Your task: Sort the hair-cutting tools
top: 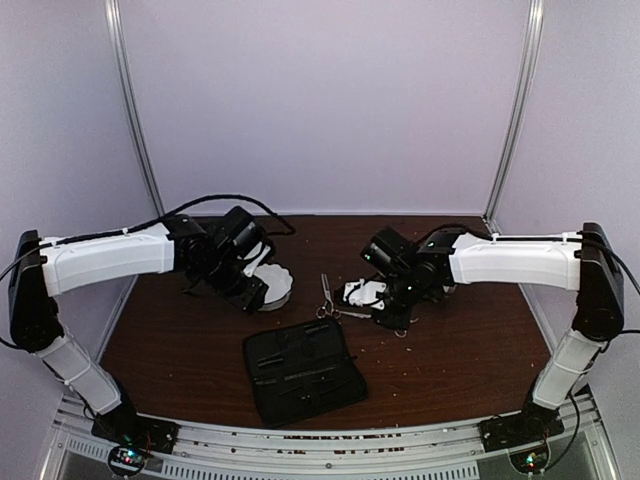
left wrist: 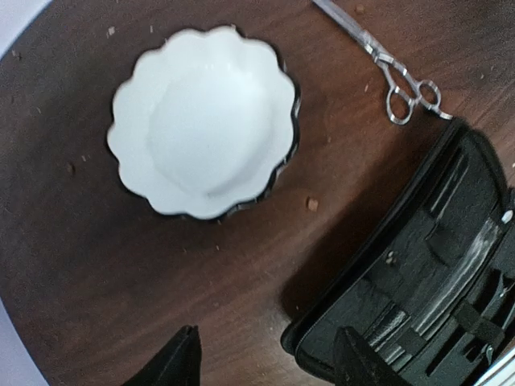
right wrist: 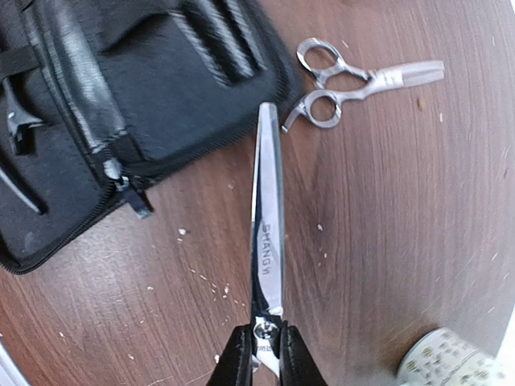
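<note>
I find the right gripper (right wrist: 264, 354) clamped on one scissors (right wrist: 267, 233) at its pivot, beside the open black case (right wrist: 161, 80). A second scissors (right wrist: 338, 84) lies on the table just off the case's corner, so I count two. The left gripper (left wrist: 265, 366) hangs wide open and empty near one white bowl (left wrist: 201, 121).

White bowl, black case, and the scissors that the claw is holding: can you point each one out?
white bowl (left wrist: 205, 121): left wrist view, on its smooth inner floor.
black case (right wrist: 173, 96): right wrist view, on a bare fabric panel inside.
held scissors (right wrist: 268, 217): right wrist view, on the middle of the closed blades.
</note>
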`<state>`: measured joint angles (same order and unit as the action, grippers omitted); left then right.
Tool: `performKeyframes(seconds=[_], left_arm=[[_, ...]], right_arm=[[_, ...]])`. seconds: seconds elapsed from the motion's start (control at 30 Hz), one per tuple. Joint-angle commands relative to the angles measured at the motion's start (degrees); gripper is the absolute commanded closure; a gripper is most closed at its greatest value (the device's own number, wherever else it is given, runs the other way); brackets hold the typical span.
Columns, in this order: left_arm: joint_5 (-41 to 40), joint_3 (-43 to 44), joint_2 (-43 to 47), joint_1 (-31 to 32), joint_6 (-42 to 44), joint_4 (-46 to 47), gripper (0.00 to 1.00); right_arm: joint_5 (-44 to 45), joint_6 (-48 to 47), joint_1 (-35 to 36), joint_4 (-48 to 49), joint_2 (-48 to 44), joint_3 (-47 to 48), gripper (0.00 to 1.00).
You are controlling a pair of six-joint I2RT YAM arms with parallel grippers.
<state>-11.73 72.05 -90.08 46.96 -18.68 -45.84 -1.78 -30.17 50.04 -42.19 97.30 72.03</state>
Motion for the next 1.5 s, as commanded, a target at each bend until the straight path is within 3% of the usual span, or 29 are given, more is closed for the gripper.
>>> performKeyframes(seconds=[0.0, 0.27, 0.63, 0.87, 1.27, 1.47], left_arm=[[7.1, -9.29, 4.3, -0.79, -8.87, 5.62, 0.41], [11.86, -18.88, 6.37, -1.97, -14.36, 14.93, 0.41], [14.63, -26.24, 7.82, -3.91, -19.42, 22.52, 0.56], [17.51, -27.02, 6.16, -4.22, -19.37, 25.54, 0.67], [18.43, -26.44, 4.28, -4.25, -18.34, 26.71, 0.96], [18.49, -26.65, 4.51, -4.22, -18.13, 26.99, 1.0]], right_arm=[[6.26, -9.75, 3.82, 2.31, -2.1, -0.29, 0.95], [10.52, -19.07, 7.79, 4.1, 2.27, 0.97, 0.95], [12.52, -26.65, 10.62, 10.84, 4.64, -1.24, 0.94], [12.88, -27.84, 11.44, 13.22, 6.77, -1.35, 0.94], [14.75, -29.15, 12.19, 13.82, 9.88, -0.66, 0.94], [16.37, -28.58, 12.32, 14.03, 11.85, 0.65, 0.94]])
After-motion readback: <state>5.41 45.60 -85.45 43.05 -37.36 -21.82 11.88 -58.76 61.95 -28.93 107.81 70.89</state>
